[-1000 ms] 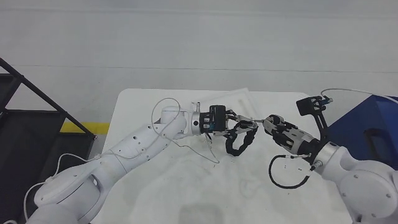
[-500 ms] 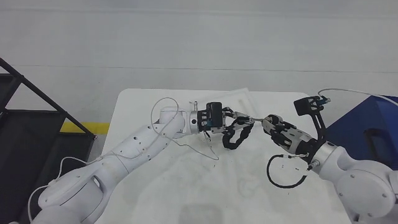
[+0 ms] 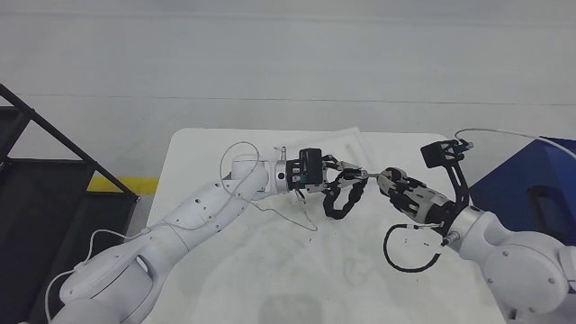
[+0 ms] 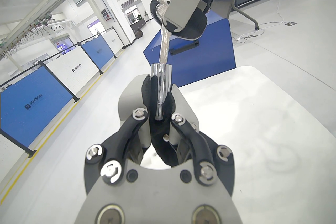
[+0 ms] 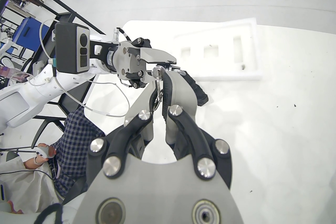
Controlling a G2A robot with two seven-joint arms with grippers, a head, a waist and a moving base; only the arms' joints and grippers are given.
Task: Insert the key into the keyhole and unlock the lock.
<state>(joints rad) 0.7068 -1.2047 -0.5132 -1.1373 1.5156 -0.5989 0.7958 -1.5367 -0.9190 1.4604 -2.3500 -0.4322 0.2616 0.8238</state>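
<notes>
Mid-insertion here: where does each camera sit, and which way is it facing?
Top view: overhead on the robot, looking down at the table; left gripper faces right gripper.
Left wrist view: on the left wrist, looking along its fingers at the lock and key.
Right wrist view: on the right wrist, facing back at the left gripper; its fingers pinch the key.
Shared: both wrist views show key meeting lock.

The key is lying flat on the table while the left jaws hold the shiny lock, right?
No. The key is up in the air, pinched in the right jaws, as the left wrist view shows. The left jaws do hold the shiny lock.
</notes>
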